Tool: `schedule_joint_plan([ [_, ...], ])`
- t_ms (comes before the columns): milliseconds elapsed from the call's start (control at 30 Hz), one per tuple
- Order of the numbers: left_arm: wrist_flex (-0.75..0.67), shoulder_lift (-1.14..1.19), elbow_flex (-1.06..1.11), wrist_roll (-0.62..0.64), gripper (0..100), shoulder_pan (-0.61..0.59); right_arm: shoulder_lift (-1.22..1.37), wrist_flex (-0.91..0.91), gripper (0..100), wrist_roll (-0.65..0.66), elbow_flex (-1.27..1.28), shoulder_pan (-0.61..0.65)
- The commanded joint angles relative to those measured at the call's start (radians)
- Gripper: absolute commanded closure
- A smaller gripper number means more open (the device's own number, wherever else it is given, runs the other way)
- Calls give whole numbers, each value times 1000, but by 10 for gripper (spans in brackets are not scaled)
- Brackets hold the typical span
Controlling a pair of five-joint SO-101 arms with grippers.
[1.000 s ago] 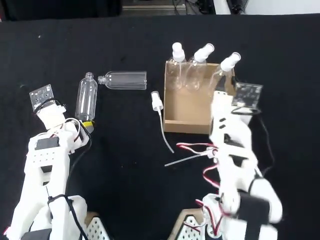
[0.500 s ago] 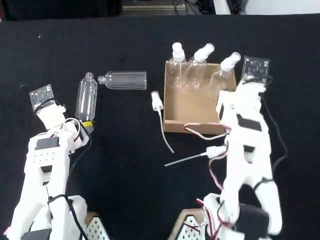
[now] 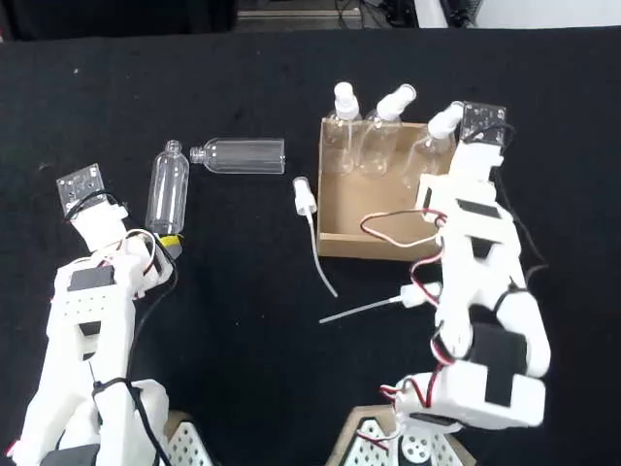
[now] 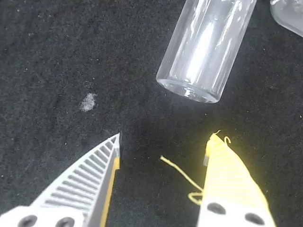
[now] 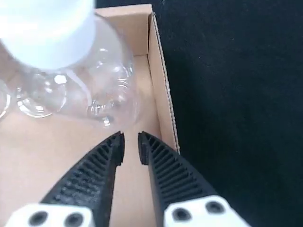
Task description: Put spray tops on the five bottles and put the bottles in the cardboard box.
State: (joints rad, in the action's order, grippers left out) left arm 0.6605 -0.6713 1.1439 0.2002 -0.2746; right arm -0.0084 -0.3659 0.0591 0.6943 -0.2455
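The right gripper (image 5: pixel 130 137) has reached toward 12 o'clock and carries nothing.
Its jaws are nearly closed on air over the cardboard box (image 3: pixel 364 248), beside three capped bottles (image 3: pixel 374 146), so three look done. The left gripper (image 4: pixel 163 139) gapes wide by two bare bottles (image 3: pixel 167 189) at 10 o'clock, and two spray tops (image 3: pixel 305 197) lie loose.

Right arm (image 3: pixel 471 243) hid the cardboard box's (image 3: pixel 361 245) right side and the base of the rightmost capped bottle (image 3: pixel 429 153). In the left wrist view, an uncapped bottle (image 4: pixel 203 52) ran past the frame edge. In the right wrist view, a spray top (image 5: pixel 47 33) was blurred and cropped.
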Motion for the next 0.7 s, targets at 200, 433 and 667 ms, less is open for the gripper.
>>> schedule_joint_plan([
  [200, -20, -18, -13, 3, 722, 1, 77, -3, 987, -8, -127, 9],
  [433, -20, -18, -13, 3, 722, -1, 84, -3, 988, -6, -128, 60],
  [667, -20, -18, -13, 3, 722, -1, 87, 120, 988, -6, -93, 57],
])
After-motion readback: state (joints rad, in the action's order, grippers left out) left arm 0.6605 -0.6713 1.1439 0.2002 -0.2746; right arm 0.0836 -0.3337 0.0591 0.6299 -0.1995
